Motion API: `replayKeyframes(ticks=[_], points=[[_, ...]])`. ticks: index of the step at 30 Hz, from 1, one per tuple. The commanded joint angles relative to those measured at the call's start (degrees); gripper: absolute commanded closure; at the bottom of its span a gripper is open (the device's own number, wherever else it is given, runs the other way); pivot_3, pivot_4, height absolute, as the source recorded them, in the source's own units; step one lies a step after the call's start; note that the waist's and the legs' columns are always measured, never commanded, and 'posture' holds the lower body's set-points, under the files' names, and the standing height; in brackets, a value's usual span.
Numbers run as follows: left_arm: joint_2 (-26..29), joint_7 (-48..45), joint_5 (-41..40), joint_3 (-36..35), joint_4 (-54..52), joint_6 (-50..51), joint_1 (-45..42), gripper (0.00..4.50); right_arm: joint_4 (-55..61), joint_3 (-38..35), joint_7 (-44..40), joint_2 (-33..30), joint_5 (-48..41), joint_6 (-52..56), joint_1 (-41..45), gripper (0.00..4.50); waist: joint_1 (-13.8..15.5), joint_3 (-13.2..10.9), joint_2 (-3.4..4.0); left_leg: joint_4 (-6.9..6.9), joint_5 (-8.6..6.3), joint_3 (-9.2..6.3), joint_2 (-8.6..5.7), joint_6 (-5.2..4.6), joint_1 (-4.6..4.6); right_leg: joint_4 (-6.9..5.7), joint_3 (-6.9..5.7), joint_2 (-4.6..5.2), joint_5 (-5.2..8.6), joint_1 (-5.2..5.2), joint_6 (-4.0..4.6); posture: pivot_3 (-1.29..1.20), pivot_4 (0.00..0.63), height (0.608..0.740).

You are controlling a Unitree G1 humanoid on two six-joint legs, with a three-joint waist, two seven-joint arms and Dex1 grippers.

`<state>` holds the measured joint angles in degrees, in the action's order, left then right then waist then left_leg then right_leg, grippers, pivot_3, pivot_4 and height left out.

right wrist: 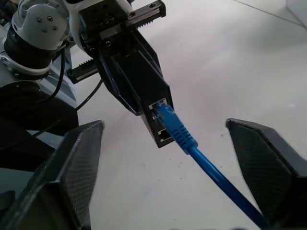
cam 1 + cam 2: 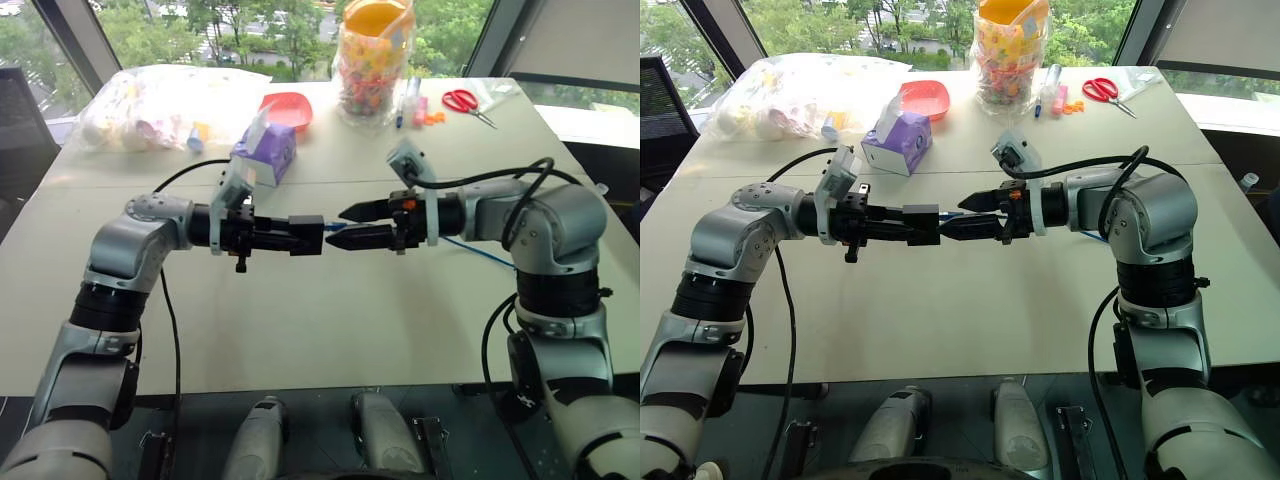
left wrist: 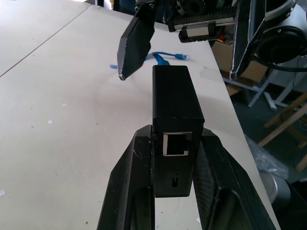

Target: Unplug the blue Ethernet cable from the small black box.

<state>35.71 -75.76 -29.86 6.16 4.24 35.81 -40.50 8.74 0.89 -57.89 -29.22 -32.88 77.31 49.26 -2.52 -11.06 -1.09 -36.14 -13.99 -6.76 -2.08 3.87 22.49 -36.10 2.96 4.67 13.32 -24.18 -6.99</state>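
Left gripper (image 1: 125,76) clamped on small black box (image 3: 175,112), blue Ethernet cable (image 1: 192,143) plugged in.

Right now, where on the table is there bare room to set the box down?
The near half of the table, below and between the two arms, is bare. The far edge is crowded: purple tissue box, plastic bag, red bowl, candy jar, scissors. The blue Ethernet cable trails on the right.

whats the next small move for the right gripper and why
Probably close the right gripper on the blue cable's boot. Its fingers stand open on either side of the plug, which still sits in the black box that the left gripper clamps, so gripping comes before pulling.
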Motion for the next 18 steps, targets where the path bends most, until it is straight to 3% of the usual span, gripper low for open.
replayKeyframes(ticks=[1,14,17,18], points=[[0.1,0.3,-0.2,-0.8,-2.0,-0.9,-0.1,4.03,0.5,0.9,0.8,-0.6,-1.8,-1.0,1.7,1.87,0.0,0.0,0.0,0.0,0.0,0.0,0.0,0.0,0.0,0.0,0.0,0.0,0.0,0.0,0.0,0.0,0.15,0.74],[0.2,0.3,0.1,-0.4,-2.5,-1.7,0.7,4.03,0.4,2.8,2.6,-1.6,-3.6,-2.5,1.7,1.87,0.0,0.0,0.0,0.0,0.0,0.0,0.0,0.0,0.01,0.0,0.0,0.0,0.0,-0.01,0.0,0.0,0.15,0.74],[0.4,-0.2,0.3,-0.1,-2.8,-1.8,0.8,4.03,0.4,3.0,2.7,-2.0,-4.0,-2.7,1.7,2.68,0.0,0.0,0.0,0.0,0.0,0.0,0.0,0.0,0.01,0.0,0.0,0.0,0.0,-0.01,0.0,0.0,0.15,0.74],[0.5,-0.4,0.4,-0.1,-3.0,-1.9,1.0,4.03,0.4,3.1,2.6,-2.1,-4.1,-2.7,1.7,3.2,0.0,0.0,0.0,0.0,0.0,0.0,0.0,0.0,0.0,0.0,0.0,0.0,0.0,-0.01,0.0,0.0,0.15,0.74]])
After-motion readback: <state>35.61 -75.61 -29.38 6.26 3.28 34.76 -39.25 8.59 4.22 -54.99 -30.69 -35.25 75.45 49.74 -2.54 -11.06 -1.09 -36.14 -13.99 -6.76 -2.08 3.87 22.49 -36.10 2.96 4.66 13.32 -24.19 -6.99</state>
